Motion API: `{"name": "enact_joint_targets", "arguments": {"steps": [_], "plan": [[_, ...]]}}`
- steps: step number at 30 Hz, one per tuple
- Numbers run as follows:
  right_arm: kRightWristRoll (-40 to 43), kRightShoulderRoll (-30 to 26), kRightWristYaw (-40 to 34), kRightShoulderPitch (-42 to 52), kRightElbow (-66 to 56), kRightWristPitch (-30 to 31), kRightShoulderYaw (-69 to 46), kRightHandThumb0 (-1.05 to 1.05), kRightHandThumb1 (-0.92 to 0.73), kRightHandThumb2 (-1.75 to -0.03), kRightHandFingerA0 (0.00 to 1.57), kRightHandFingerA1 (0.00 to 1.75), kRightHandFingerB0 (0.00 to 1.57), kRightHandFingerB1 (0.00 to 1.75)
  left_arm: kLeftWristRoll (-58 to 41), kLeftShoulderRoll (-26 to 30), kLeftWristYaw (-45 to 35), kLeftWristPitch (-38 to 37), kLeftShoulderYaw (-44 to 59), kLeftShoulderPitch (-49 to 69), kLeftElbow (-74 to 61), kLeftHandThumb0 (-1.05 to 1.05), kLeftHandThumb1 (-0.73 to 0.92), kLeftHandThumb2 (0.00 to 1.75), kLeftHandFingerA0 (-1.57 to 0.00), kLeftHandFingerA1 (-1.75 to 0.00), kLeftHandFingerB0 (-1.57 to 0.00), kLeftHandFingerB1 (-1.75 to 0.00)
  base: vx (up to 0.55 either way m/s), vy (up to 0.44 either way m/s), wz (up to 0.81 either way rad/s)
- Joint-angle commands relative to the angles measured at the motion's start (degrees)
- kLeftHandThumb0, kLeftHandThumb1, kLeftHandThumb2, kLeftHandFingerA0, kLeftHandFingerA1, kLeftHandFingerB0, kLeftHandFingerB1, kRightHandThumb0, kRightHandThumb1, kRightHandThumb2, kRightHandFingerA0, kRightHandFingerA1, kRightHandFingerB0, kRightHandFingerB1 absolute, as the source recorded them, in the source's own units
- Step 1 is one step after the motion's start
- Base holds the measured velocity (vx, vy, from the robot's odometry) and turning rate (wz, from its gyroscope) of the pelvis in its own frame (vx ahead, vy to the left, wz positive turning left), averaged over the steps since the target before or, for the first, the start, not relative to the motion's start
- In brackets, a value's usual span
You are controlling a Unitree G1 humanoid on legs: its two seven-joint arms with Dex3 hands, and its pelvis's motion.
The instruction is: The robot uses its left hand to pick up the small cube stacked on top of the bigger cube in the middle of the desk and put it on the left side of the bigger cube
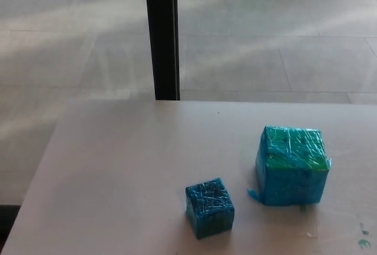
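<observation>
Two cubes sit on the pale desk (118,172), one of each size, and neither is stacked on the other. The small cube (210,208), wrapped in dark blue crinkled film, rests on the desk surface in the lower middle of the frame, turned slightly but with one flat side toward the camera. The bigger cube (291,165), blue on its sides with a green top, stands to the right of it and a little higher in the frame; a strip of bare desk separates them, so they are near but not touching. A small flap of blue film sticks out at the bigger cube's lower left corner. The desk's far edge runs across the middle of the frame and its left edge slants down toward the lower left corner; the whole left half of the surface is bare. A few small green marks (361,242) dot the desk at the lower right edge. Behind the desk a black vertical post (161,34) rises from the far edge, with a grey tiled floor (265,43) beyond. Neither robot hand is in view, so the state of the fingers cannot be told.
</observation>
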Motion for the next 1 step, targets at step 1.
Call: {"name": "enact_joint_targets", "arguments": {"steps": [1], "plan": [[1.18, -0.71, -1.96, 0.76, 1.02, 0.29, -1.16, -0.71, -0.52, -0.64, 0.77, 0.92, 0.62, 0.69, -11.86, -2.38, 3.85, 6.05, 5.99, 3.83, 9.13, -0.94, 0.59, 0.96, -0.21, -0.67, -0.06, -0.41, 0.00, 0.000, 0.00]]}}
